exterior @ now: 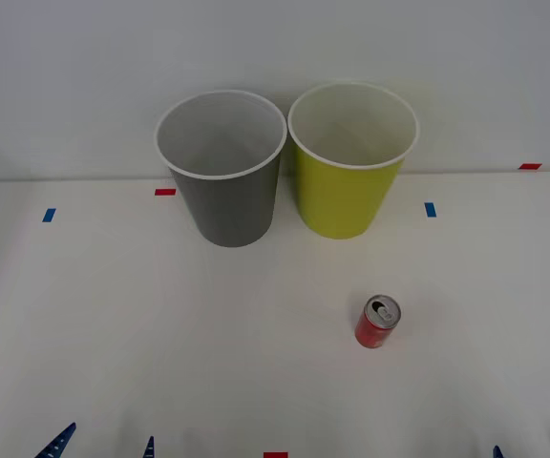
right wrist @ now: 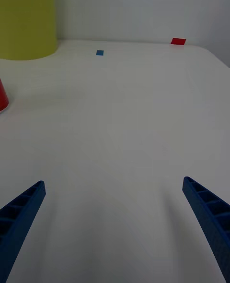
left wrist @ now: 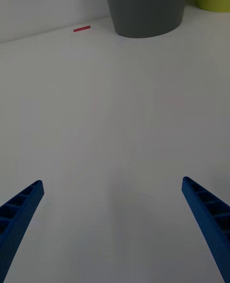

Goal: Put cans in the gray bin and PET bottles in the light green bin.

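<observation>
A small red can [exterior: 377,322] with a silver top stands upright on the white table [exterior: 160,324], in front of the light green bin [exterior: 351,162] and a little to its right. The gray bin [exterior: 222,172] stands just left of the green one, and both show white insides. PET bottles are out of view. My left gripper [left wrist: 112,184] is open over bare table at the near left, facing the gray bin [left wrist: 146,5]. My right gripper [right wrist: 114,184] is open at the near right, with the can [right wrist: 2,96] and the green bin [right wrist: 26,19] ahead of it, toward the table's middle.
Small tape marks lie on the table: red [exterior: 164,192] and blue [exterior: 49,215] at the left, blue [exterior: 431,209] and red [exterior: 530,166] at the right, red [exterior: 275,455] at the front edge. A white wall rises behind the bins.
</observation>
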